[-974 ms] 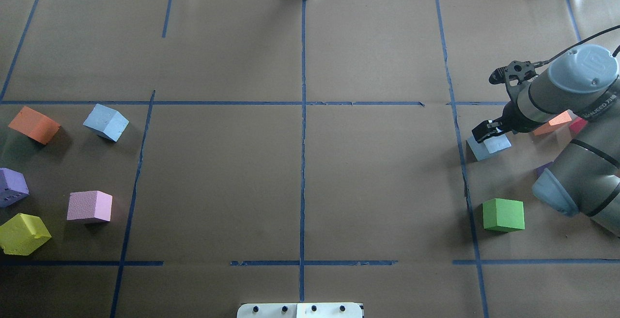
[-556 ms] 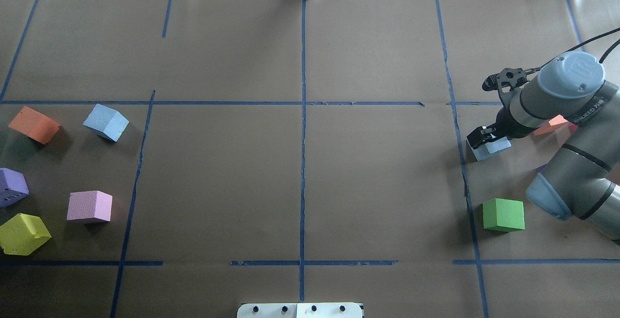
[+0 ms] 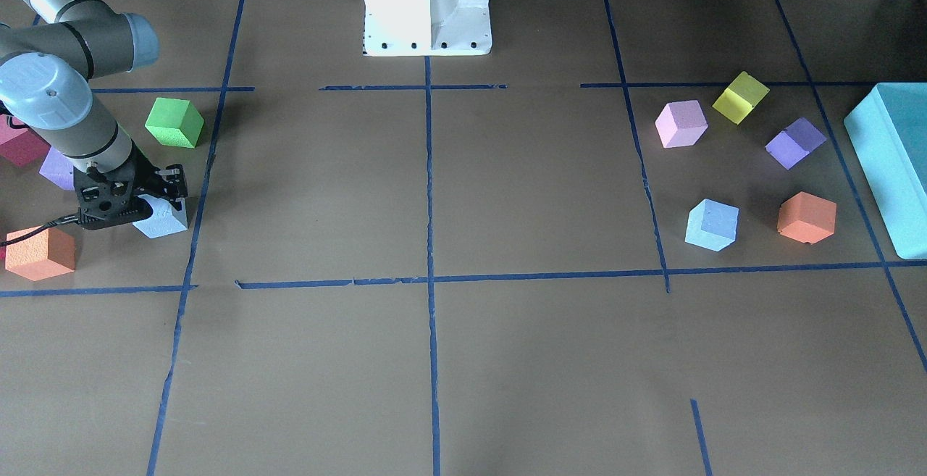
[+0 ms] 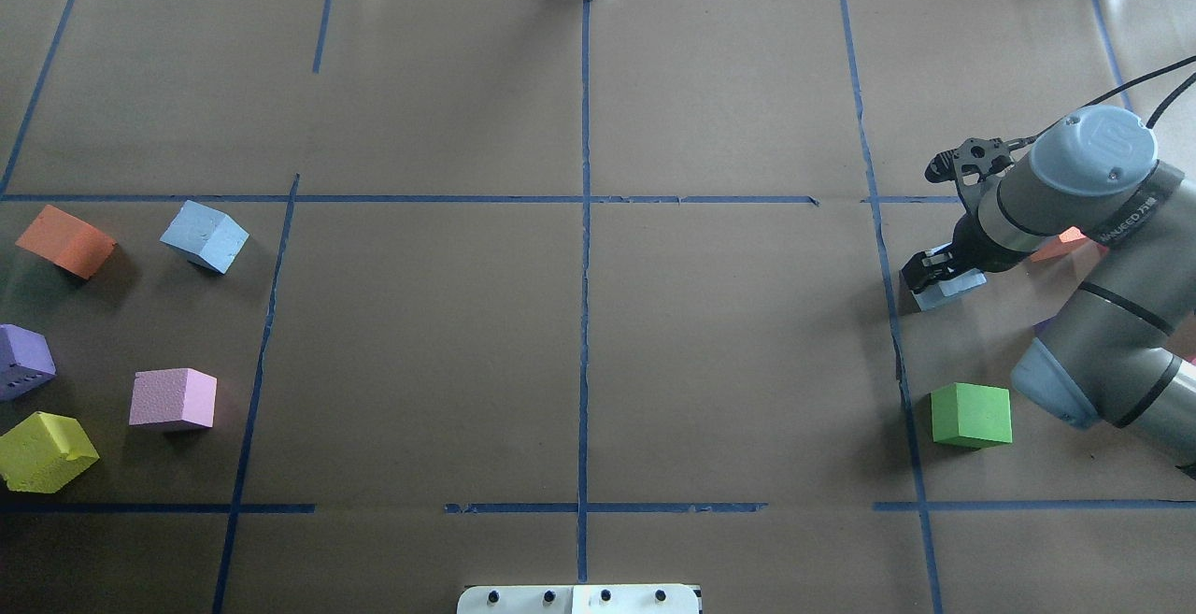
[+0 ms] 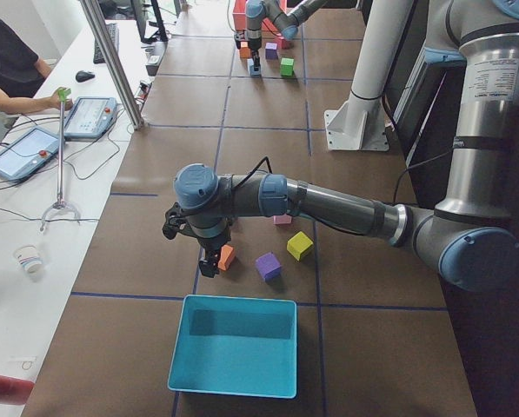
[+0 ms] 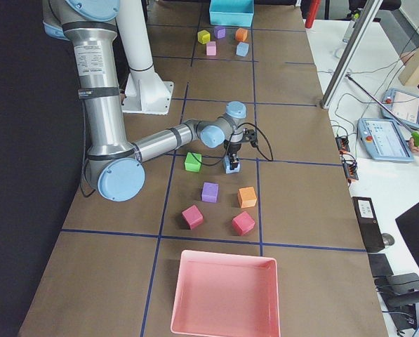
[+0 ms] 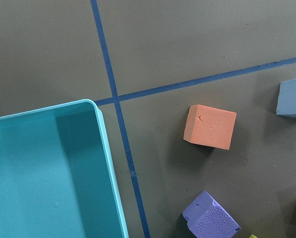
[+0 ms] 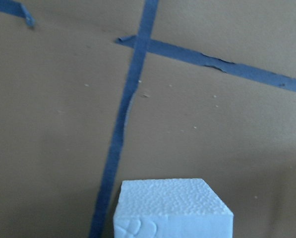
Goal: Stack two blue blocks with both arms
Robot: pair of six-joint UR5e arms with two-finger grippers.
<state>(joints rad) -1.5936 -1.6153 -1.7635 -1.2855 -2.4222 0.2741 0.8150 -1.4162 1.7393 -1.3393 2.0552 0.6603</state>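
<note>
One pale blue block point(image 4: 951, 288) lies at the right by a tape line; it also shows in the front view point(image 3: 164, 220) and the right wrist view point(image 8: 170, 210). My right gripper point(image 4: 937, 270) is down over it, fingers open on either side of it. The other blue block point(image 4: 204, 235) lies free at the far left, also seen in the front view point(image 3: 712, 224) and the left wrist view point(image 7: 292, 96). My left gripper point(image 5: 209, 261) shows only in the left side view, above the orange cube point(image 5: 227, 256); I cannot tell whether it is open or shut.
A green cube point(image 4: 972, 415) sits near the right arm, with orange, purple and red cubes beyond it. On the left are orange point(image 4: 65, 240), purple point(image 4: 23, 360), pink point(image 4: 173, 399) and yellow point(image 4: 45, 450) cubes and a teal box point(image 3: 894, 164). A pink tray point(image 6: 223, 295) stands at the right end.
My right gripper has moved left and lower, down around the blue block. The blocks on the left have not moved.
</note>
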